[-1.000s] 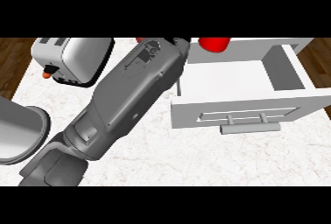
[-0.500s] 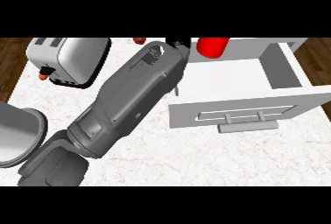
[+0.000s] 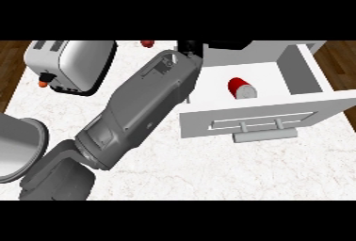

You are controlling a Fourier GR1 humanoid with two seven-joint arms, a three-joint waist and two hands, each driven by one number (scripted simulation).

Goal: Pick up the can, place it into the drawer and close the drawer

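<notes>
Can (image 3: pixel 241 88) on its side inside the open drawer (image 3: pixel 303 70) at upper right, placing done, closing left; hand (image 3: pixel 189 47) mostly hidden at top centre, fingers impossible to tell.

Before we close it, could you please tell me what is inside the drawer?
A red can lies on its side in the open drawer. The forearm covers the drawer's left edge, so that strip cannot be checked.
</notes>
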